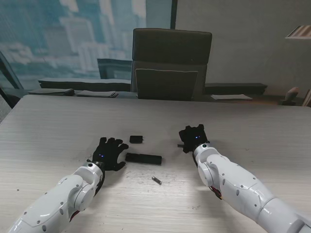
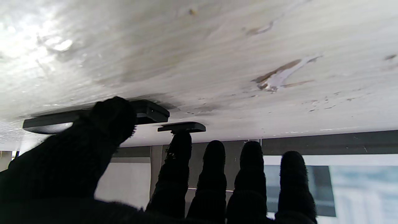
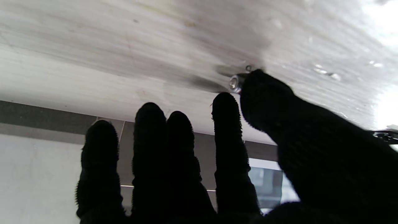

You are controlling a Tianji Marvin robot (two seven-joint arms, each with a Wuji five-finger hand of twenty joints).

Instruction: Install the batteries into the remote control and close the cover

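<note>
The remote control (image 1: 143, 158) lies flat on the table (image 1: 58, 126), long axis running left-right in the stand view, just to the right of the left hand (image 1: 109, 153). The cover (image 1: 136, 139) sits apart from it, a bit farther from me. One battery (image 1: 156, 180) lies on the table nearer to me than the remote, btw the two arms, touching nothing.

Left hand: palm down, fingers (image 2: 214, 161) spread and straight, holding nothing. The thumb comes close to the remote's left end; contact I cannot tell.

Right hand (image 1: 194, 138): palm down w/ four fingers bent down toward the table, the middle two touching. At its left edge a small dark thing pokes out; the right wrist view shows this is a second battery (image 3: 234, 82), metal end visible, right at the thumb tip and next to the index finger. It looks like a pinch is being set up, but whether it is really gripped I cannot tell.

So the key relation, in my judgement: the right hand is at one battery, while the remote lies to its left, nearer the left hand, which could steady it.

The stand view gives the layout and the loose battery; the left wrist view shows remote (image 2: 93, 116) and cover (image 2: 182, 127) both flat on the table
</note>
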